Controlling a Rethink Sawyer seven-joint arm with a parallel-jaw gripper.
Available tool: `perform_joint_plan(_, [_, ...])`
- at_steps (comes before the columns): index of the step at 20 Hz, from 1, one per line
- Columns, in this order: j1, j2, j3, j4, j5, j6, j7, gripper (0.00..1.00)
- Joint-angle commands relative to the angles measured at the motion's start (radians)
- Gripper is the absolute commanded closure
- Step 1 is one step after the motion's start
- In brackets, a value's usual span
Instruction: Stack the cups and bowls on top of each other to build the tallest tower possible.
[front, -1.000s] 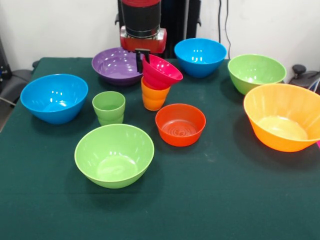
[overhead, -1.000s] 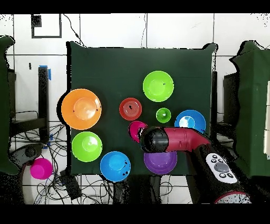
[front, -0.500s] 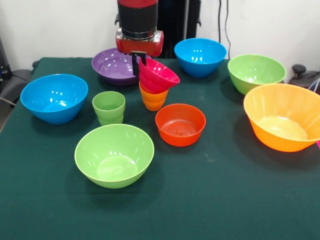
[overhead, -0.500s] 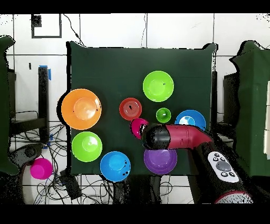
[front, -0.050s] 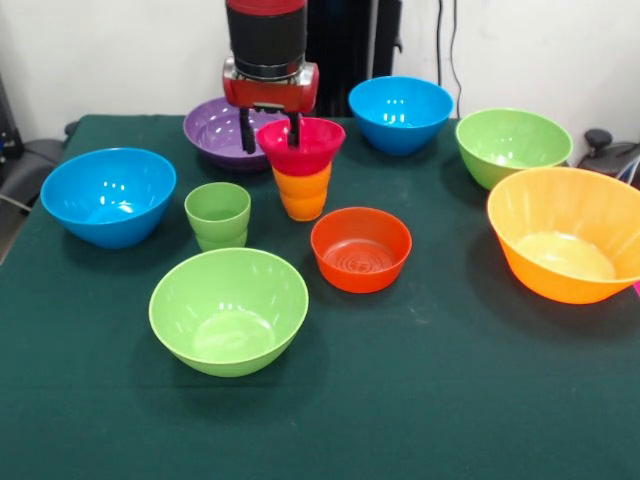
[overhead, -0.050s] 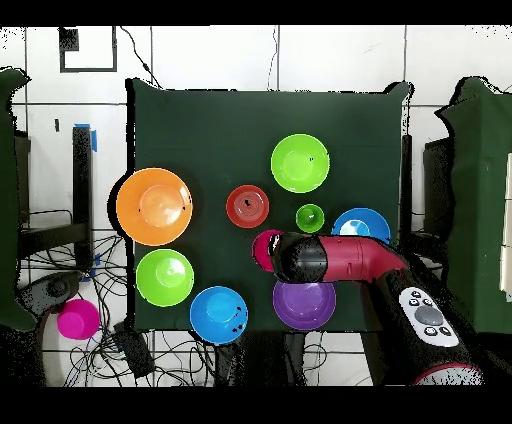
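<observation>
Crowding the orange cup: green cup, orange-red bowl, purple bowl.

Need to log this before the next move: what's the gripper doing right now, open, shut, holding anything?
Gripper: open, fingers either side of the rim of the magenta bowl, which sits level on the orange cup. Not gripping it.

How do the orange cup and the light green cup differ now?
The orange cup carries the magenta bowl on top; the light green cup carries nothing. The hand hangs over the orange cup, not the green one. Both stand upright on the table.
</observation>
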Motion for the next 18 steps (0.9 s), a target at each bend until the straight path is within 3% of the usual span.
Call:
perform_joint_plan(1, [0.016,0.009,0.054,-0.015,-0.068,-0.008,-0.057,0.0])
perform_joint_plan(7, [0.017,-0.061,-0.005,0.164,-0.071,-0.102,0.044,0.0])
perform_joint_plan(18, [0.041,-0.067,-0.022,0.159,-0.064,-0.104,0.041,0.0])
